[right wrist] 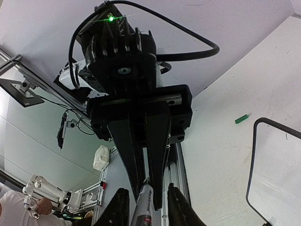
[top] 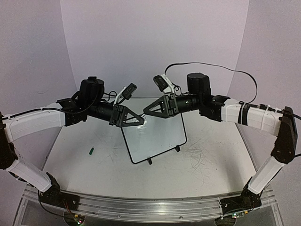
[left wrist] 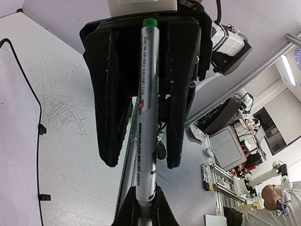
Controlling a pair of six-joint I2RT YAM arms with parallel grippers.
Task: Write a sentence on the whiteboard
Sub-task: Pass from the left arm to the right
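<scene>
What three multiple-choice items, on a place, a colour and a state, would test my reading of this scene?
1. Where does the green cap lie? A on the table, left of the whiteboard; B on the whiteboard; C on a shelf.
2. What colour is the marker's end plug? A red; B green; C blue.
3. Which hand is shut on the marker? A left; B right; C neither.
A: the top view shows it on bare table. B: the left wrist view shows green. A: the left hand clamps the barrel; the right hand's fingers stand apart.
</scene>
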